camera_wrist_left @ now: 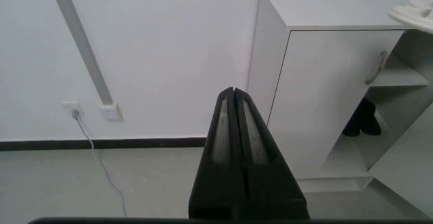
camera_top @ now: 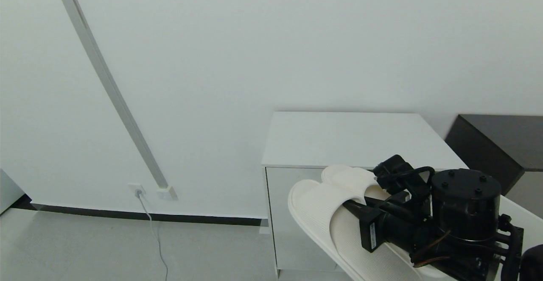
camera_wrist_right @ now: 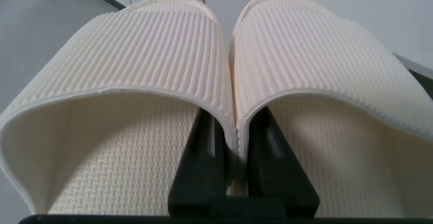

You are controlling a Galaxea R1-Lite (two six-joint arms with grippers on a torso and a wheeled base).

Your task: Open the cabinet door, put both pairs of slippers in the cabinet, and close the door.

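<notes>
1. Carries a pair of cream ribbed slippers in the right gripper, raised just in front of the white cabinet that stands against the wall.
2. Pinches the slippers' two inner edges together, the fingers closed down firmly on them, one finger under each upper, toes pointing away from the wrist.
3. Holds the left gripper well apart from the cabinet, off to its left; fingertips pressed flat together, nothing between them.
4. Reveals one side of the cabinet standing open, beside the front panel with the handle: a shelf above and a lower compartment below. Shows something dark low inside, too small to identify.
5. Points to a task roughly midway: door-opening looks done, but this pair is not yet inside. Cannot tell whether the other pair has already gone in. Leaves, at the least, stowing these slippers and closing the door.
</notes>
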